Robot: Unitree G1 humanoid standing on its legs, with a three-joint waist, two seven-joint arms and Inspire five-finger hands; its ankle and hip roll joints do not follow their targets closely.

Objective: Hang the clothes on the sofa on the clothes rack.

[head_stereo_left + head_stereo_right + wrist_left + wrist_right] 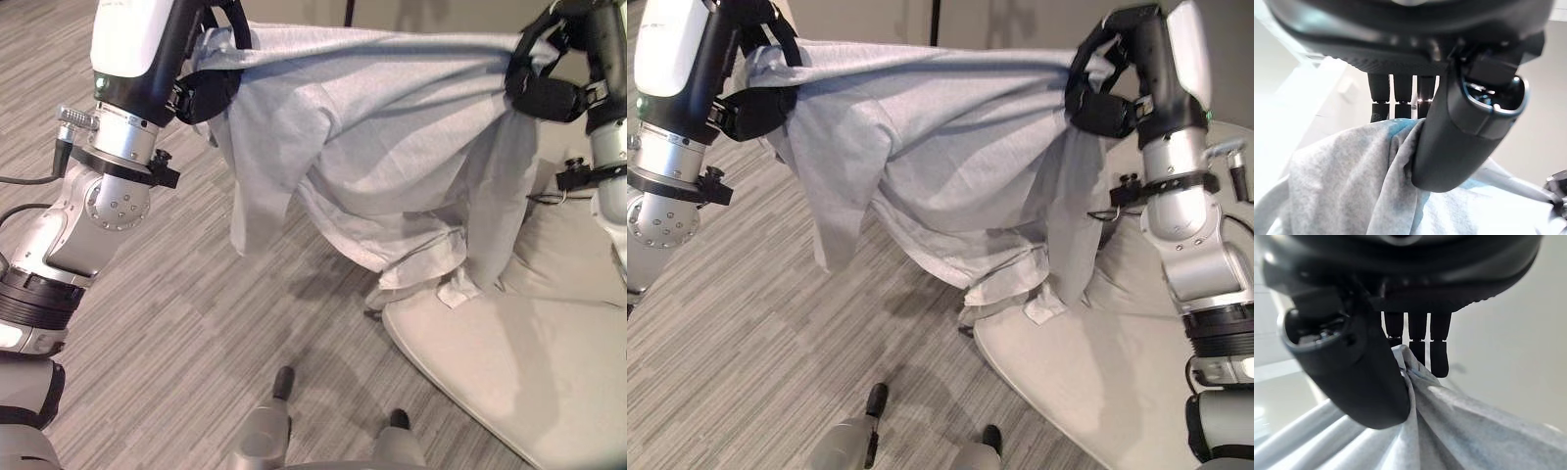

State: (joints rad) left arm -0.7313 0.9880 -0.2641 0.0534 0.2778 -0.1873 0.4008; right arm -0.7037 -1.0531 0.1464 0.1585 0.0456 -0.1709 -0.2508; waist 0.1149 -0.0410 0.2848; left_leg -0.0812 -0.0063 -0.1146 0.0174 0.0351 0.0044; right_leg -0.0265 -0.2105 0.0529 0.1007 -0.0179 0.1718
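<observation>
While my left hand point(211, 93) and right hand point(1102, 108) each pinch an end of the grey shirt point(382, 147), it hangs lifted above the sofa point(509, 362); hanging it remains.

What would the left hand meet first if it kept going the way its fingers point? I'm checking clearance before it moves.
Past the left hand, beyond the light grey cotton shirt it pinches, the way looks free up to a pale wall; how far off that wall stands is unclear.
</observation>
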